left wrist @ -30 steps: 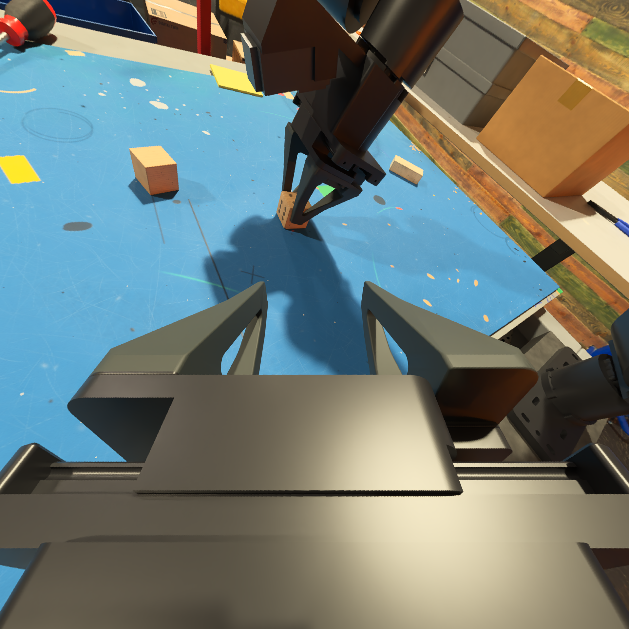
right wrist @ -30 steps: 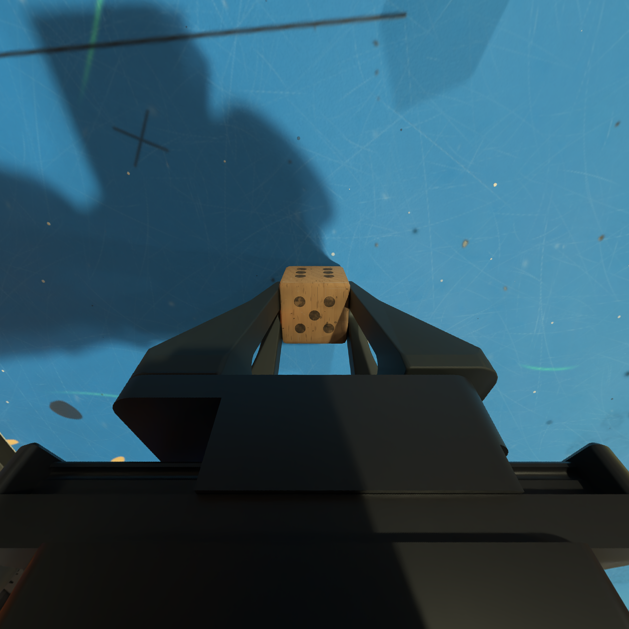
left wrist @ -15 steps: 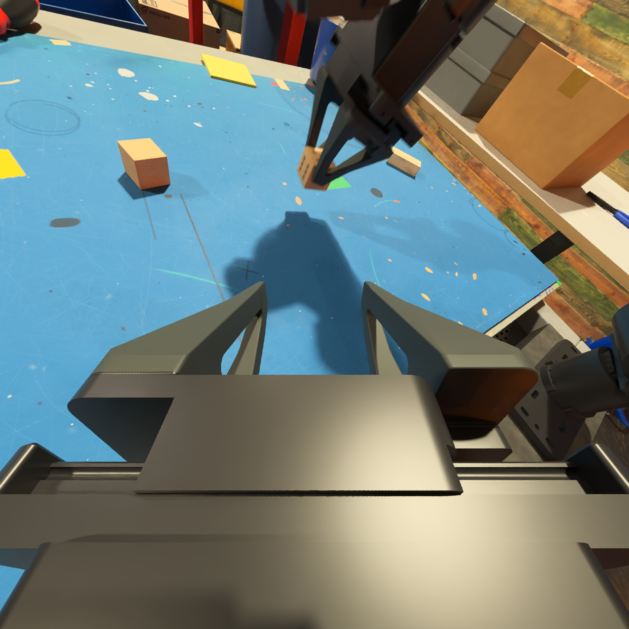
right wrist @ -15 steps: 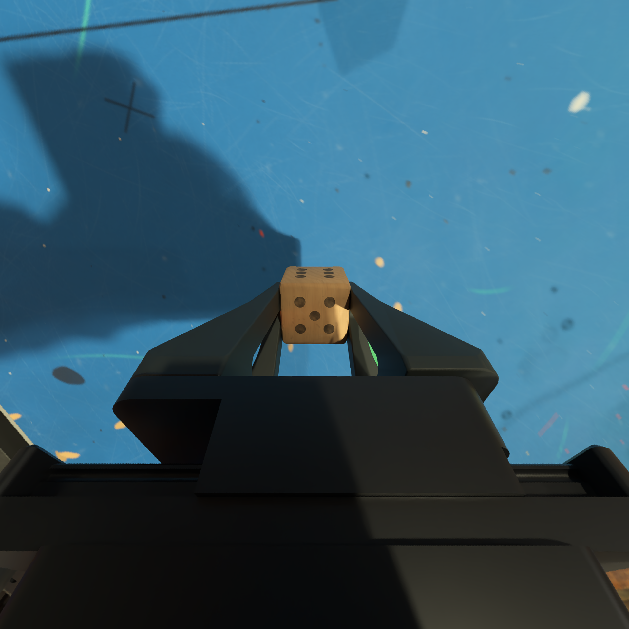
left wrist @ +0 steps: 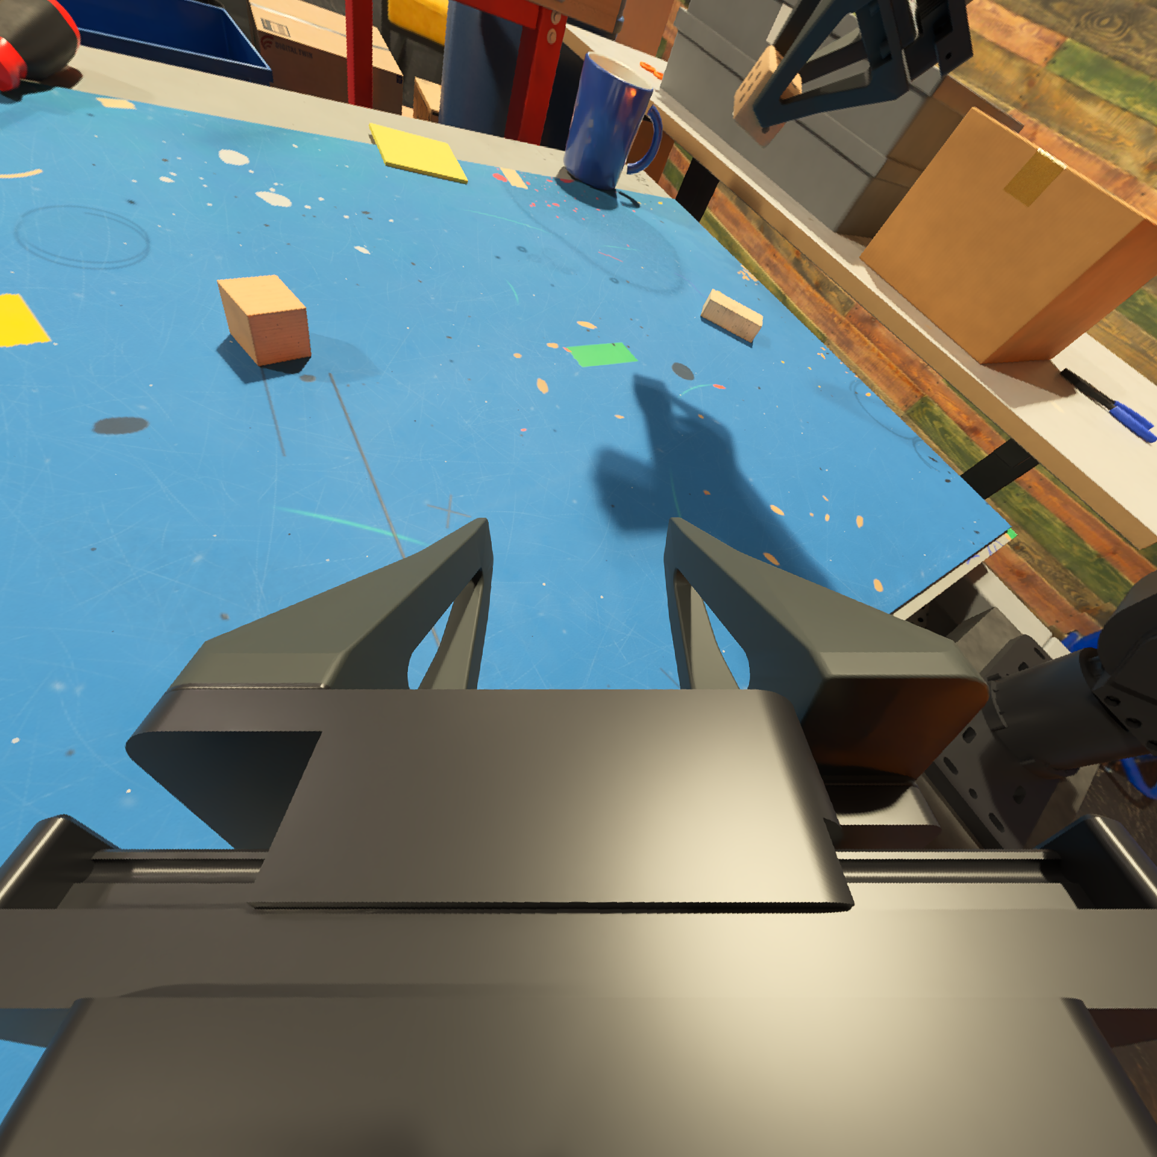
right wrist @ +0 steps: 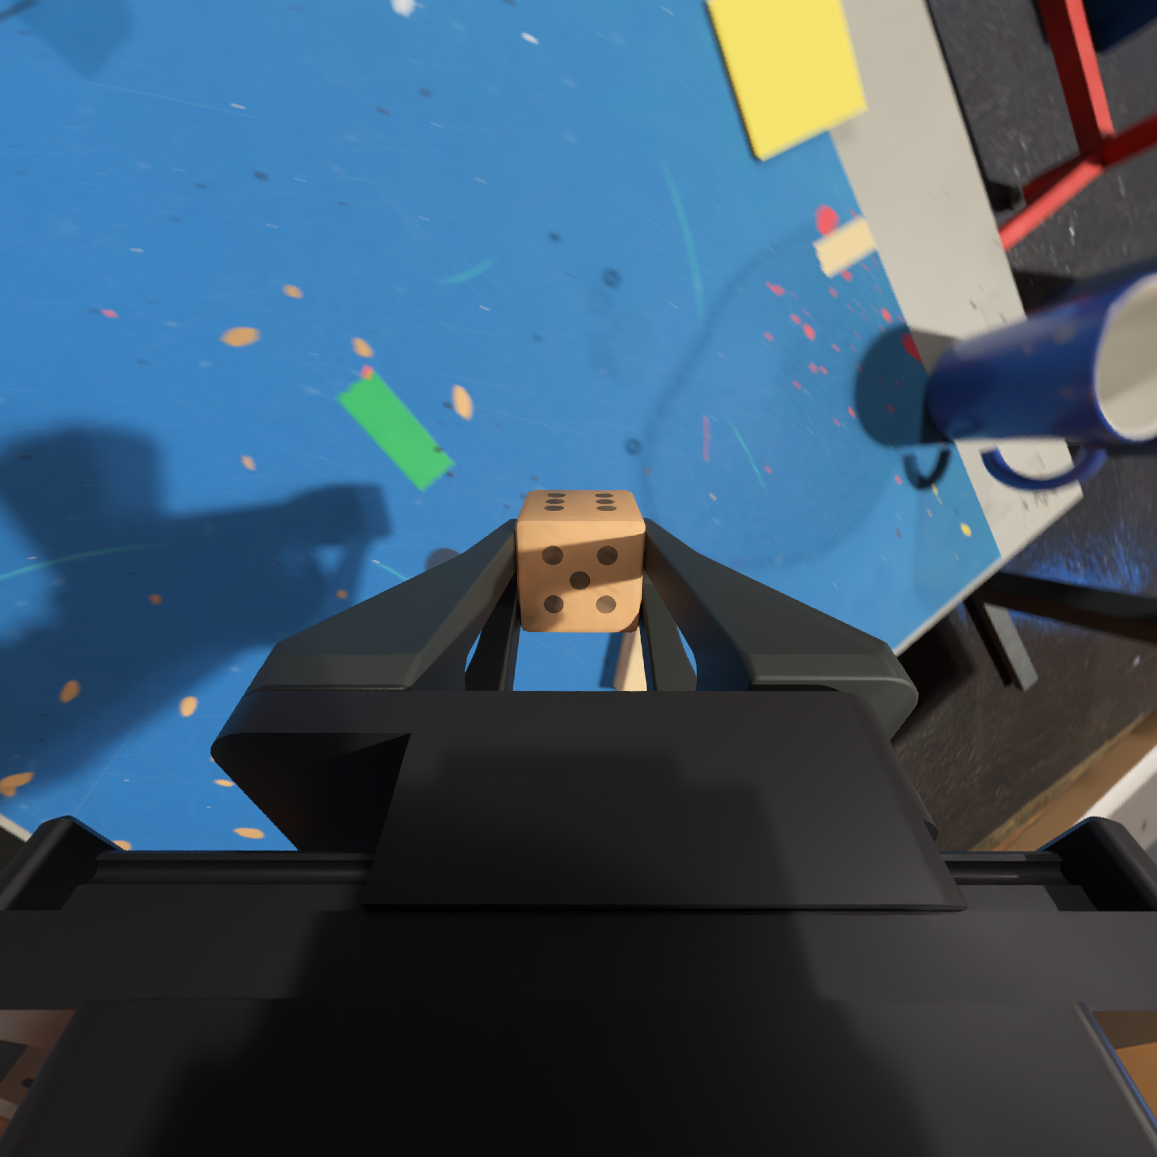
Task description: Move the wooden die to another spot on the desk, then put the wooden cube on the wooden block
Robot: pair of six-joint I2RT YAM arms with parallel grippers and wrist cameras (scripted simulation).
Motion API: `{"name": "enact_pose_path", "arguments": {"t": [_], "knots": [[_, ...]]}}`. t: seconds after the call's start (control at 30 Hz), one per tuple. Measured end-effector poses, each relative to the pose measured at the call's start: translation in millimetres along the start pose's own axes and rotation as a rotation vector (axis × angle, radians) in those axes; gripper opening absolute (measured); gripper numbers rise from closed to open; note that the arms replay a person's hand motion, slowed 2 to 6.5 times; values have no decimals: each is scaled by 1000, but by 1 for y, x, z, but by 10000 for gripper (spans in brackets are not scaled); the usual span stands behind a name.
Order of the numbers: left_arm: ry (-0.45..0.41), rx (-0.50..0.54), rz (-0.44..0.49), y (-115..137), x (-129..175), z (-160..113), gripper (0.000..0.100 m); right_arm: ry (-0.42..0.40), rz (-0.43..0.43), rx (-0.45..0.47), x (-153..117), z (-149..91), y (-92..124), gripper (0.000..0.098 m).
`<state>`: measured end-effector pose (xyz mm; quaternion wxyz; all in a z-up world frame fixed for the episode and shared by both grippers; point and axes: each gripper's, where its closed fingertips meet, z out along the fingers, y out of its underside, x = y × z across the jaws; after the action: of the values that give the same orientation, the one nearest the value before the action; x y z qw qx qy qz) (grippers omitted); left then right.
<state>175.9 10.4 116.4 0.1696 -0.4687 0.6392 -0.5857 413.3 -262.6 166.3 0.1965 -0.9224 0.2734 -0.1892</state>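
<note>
My right gripper (right wrist: 580, 551) is shut on the wooden die (right wrist: 579, 563) and holds it high above the blue desk mat (right wrist: 250, 219). From the left wrist view the die (left wrist: 754, 94) and right gripper (left wrist: 767, 103) hang at the top right, well above the desk. The wooden cube (left wrist: 266, 319) sits on the mat at the left. The flat wooden block (left wrist: 731, 315) lies near the mat's right edge; a sliver of it (right wrist: 629, 663) shows under the die. My left gripper (left wrist: 579, 532) is open and empty, low over the mat's near side.
A blue mug (left wrist: 610, 119) stands at the desk's far right corner, also in the right wrist view (right wrist: 1033, 382). A yellow pad (left wrist: 416, 153) lies at the far edge. A green patch (left wrist: 601, 354) marks the mat. A cardboard box (left wrist: 1014, 238) sits on a side shelf.
My right gripper has lifted the die off the mat and carried it up, to the right and toward the far corner. My left gripper has stayed open and has hardly moved.
</note>
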Motion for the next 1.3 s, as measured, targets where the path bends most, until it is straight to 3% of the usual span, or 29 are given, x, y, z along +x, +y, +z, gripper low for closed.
{"name": "enact_pose_path", "arguments": {"t": [0.13, 0.27, 0.43, 0.63, 0.97, 1.3], "knots": [[7, 6, 1, -1, 2, 0, 468, 62, 118, -36, 43, -3, 30, 300], [10, 2, 9, 0, 3, 1, 468, 50, 247, -83, 72, 12, 64, 300], [20, -11, 17, 1, 6, 2, 469, -3, 384, -152, 85, 41, 108, 301], [22, -12, 20, -1, 7, 1, 468, 2, 466, -240, 90, 65, 150, 301], [28, 0, 26, -7, 11, 2, 469, 34, 531, -339, 95, 76, 184, 301], [36, 8, 19, -10, 14, 4, 468, 51, 543, -386, 96, 82, 198, 301]]}}
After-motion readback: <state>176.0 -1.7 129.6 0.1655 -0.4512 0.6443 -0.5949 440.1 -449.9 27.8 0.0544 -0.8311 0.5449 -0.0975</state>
